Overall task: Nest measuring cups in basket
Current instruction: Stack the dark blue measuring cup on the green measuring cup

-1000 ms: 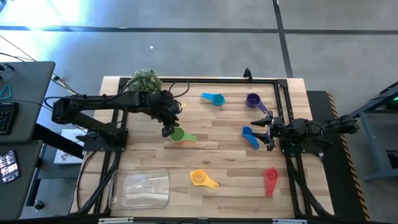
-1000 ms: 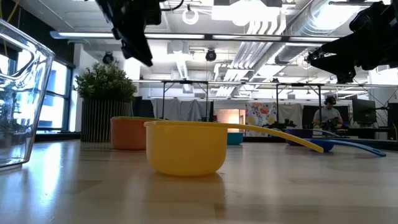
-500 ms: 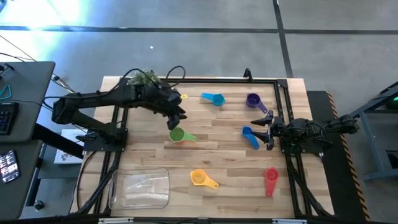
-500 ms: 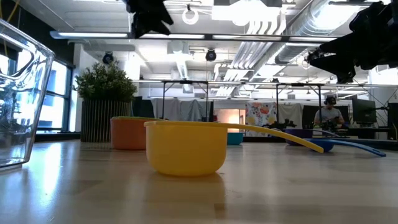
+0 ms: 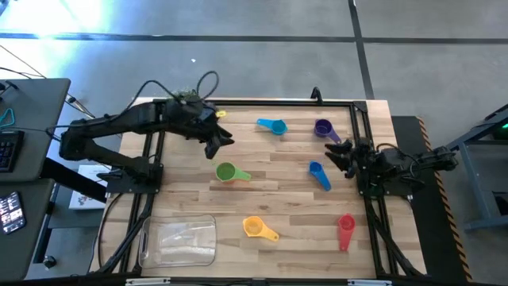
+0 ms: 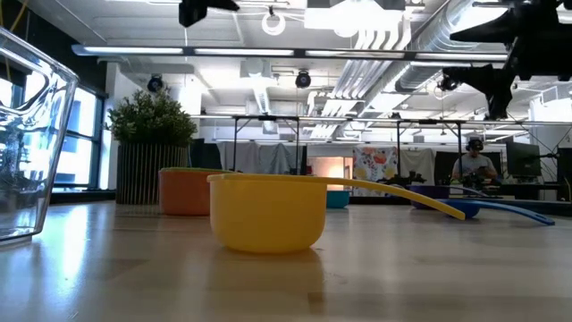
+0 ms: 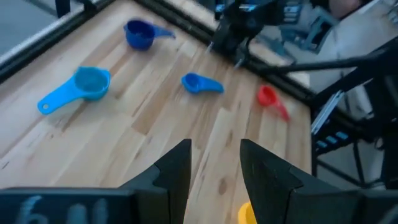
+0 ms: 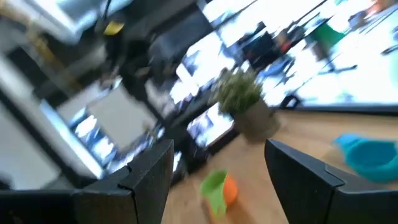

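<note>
Raise the part-open, empty left gripper away from the green cup, well apart from the basket, while lifting the open, empty right gripper away from the dark blue cup.

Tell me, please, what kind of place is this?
Probably a robotics lab or open workshop. The low view shows bare ceiling ducts, more metal-framed test benches behind the wooden table, and a person seated at monitors far back.

A yellow cup stands in front of an orange cup, basket wall nearby.
</note>
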